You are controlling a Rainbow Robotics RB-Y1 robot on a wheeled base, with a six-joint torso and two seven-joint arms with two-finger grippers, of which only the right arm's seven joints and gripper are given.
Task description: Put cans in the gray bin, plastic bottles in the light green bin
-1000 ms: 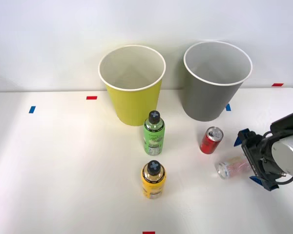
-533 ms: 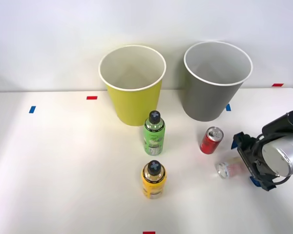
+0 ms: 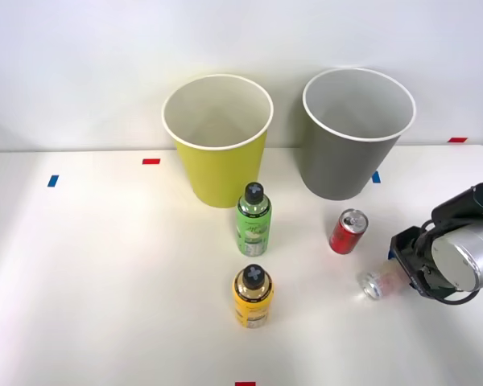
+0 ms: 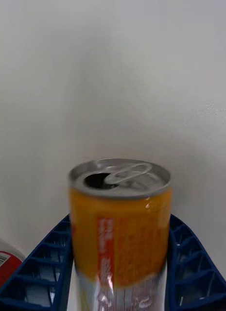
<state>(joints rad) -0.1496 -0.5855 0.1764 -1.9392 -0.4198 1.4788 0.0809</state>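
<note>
Fingers [image 4: 120, 272] are closing on the toppled orange slim metal can [image 3: 381, 280], which has tipped slightly.
Nothing binned yet: round gray wastebasket [image 3: 338, 173] far right awaits; four items remain.

White table [image 3: 105, 273] under soft even light, plain pale wall [image 3: 80, 64] behind — bare and matte, small red tape mark [image 3: 150, 161] and blue tape mark [image 3: 52, 181] near the far edge, another red mark [image 3: 245, 383] at the near edge
</note>
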